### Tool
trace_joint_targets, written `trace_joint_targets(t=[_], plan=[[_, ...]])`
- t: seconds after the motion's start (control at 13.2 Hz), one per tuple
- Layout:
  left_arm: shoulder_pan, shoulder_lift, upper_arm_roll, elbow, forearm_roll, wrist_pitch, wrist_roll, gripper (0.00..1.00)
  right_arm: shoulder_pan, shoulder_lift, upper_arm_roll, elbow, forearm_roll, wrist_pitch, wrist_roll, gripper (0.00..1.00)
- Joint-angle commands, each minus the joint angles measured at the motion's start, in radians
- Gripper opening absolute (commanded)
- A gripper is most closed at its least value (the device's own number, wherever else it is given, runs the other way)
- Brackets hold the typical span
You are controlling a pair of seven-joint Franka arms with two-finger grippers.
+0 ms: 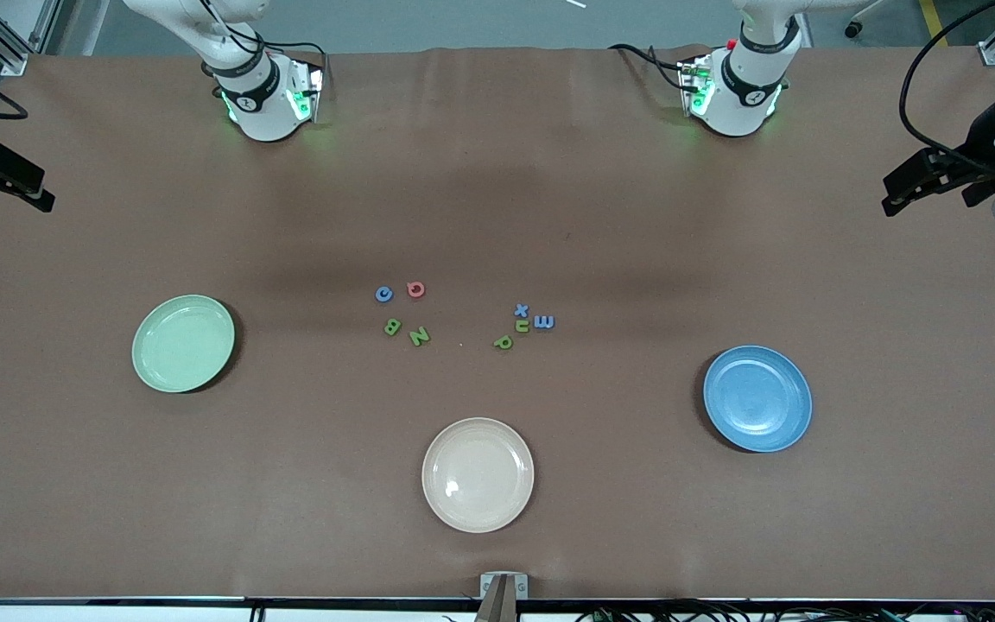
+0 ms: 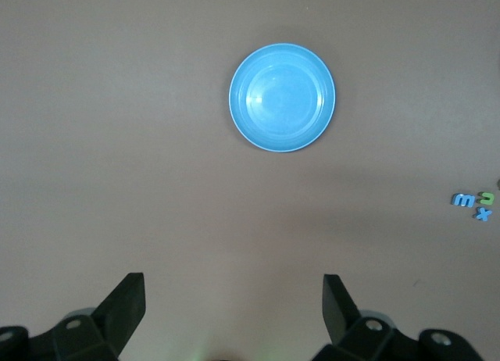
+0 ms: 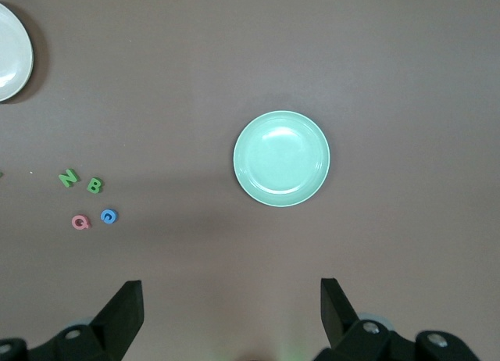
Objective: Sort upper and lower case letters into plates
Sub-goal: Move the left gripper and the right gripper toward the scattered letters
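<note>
**Eight letters loose at mid-bench, all three plates bare**

The letters lie in two small clusters on the brown bench (image 1: 497, 173), none of them in a plate. The cluster toward the right arm's end holds a blue O (image 1: 384, 295), a pink-red Q (image 1: 415, 289), a green B (image 1: 392, 326) and a green N (image 1: 419, 337); O and Q lie farther from the front camera, B and N nearer, each a little apart from the next. The cluster toward the left arm's end holds a blue x (image 1: 522, 310), a green u (image 1: 522, 326) just beside it, a blue m (image 1: 543, 322) touching or nearly touching the u, and a green p (image 1: 503, 343) nearest the camera.

The pale green plate (image 1: 183, 343) sits toward the right arm's end, well apart from the letters. The blue plate (image 1: 757, 398) sits toward the left arm's end, somewhat nearer the camera. A cream-beige plate (image 1: 478, 474) lies nearest the camera, between the two.

Both arms wait, drawn back over the bench's ends. The left end effector (image 2: 233, 298) hangs above bare bench beside the blue plate, fingers spread wide, holding nothing. The right end effector (image 3: 231, 302) hangs likewise beside the pale green plate, fingers spread and bare.
</note>
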Motion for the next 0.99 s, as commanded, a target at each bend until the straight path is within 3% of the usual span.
trace_joint_targets(t=[0.0, 0.46, 0.91], plan=[[-0.015, 0.084, -0.012, 0.029, 0.009, 0.02, -0.007, 1.0, 0.004, 0.027, 0.014, 0.018, 0.024, -0.002, 0.022, 1.0], [-0.033, 0.259, -0.151, 0.028, 0.017, 0.219, -0.342, 1.0, 0.119, 0.108, 0.013, 0.014, 0.129, 0.098, 0.106, 1.0], [-0.17, 0.433, -0.153, 0.02, 0.019, 0.371, -0.654, 1.0, 0.286, 0.232, 0.013, -0.035, 0.084, 0.137, 0.166, 1.0]])
